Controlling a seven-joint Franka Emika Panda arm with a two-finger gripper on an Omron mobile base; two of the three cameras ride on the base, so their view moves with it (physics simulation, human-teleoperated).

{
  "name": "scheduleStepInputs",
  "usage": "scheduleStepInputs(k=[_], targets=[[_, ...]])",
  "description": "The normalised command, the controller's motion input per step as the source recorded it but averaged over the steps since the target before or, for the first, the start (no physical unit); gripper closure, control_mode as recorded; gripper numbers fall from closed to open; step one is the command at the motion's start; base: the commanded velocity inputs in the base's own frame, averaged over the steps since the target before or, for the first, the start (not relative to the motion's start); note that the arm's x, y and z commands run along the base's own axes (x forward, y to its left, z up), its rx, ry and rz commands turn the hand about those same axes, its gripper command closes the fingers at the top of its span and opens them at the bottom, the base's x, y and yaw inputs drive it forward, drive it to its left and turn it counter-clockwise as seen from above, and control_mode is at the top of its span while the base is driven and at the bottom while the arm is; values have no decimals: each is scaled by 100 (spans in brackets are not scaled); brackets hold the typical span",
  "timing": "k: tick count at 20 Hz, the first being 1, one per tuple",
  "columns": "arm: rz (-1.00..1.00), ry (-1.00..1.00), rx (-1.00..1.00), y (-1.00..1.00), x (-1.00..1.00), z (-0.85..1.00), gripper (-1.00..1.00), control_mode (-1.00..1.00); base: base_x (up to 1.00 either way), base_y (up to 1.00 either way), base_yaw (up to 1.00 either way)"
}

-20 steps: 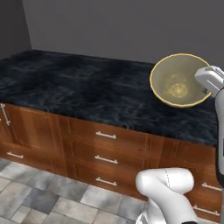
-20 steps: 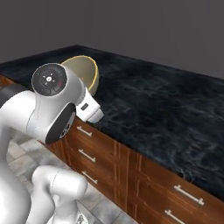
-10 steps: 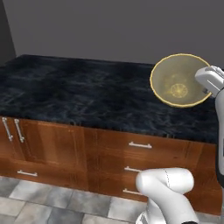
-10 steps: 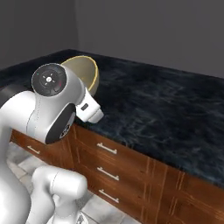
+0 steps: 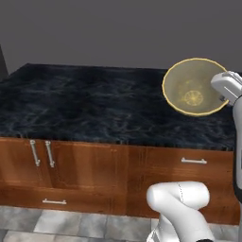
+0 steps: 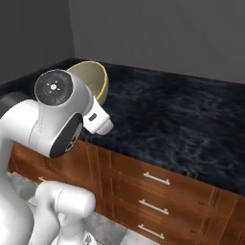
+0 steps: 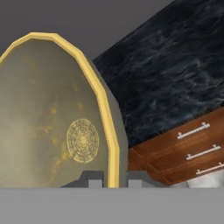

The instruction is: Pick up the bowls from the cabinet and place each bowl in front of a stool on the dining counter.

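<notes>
Held aloft: one bowl (image 5: 193,87), round and deep, olive-beige with a thin yellow rim, tipped on edge so its hollow faces the left base camera, a pale gold medallion at the bottom of its mottled inside. In the hand view (image 7: 57,118), rim pinched at 6 o'clock between the two dark fingertips (image 7: 95,179) of the gripper (image 7: 114,180), one inside the wall, one outside. Seen from the right base (image 6: 91,81), half hidden behind the arm's round white joint. Hanging above the dining counter (image 5: 85,106), a glossy black marble slab with faint white veining. Underneath, reddish-brown wooden drawer fronts (image 6: 153,191) with short silver bar handles (image 6: 155,179). At 12 o'clock, plain grey wall (image 5: 118,28). At 6 o'clock, grey floor tiles (image 5: 56,227).
</notes>
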Motion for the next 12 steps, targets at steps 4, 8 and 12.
scheduleStepInputs(k=[4, 8, 12], targets=[[0, 0, 0, 0, 0, 0, 100, 100, 0, 100, -20], [0, 0, 0, 0, 0, 0, 100, 100, 0, 100, -19], [0, 0, 0, 0, 0, 0, 100, 100, 0, 100, -19]])
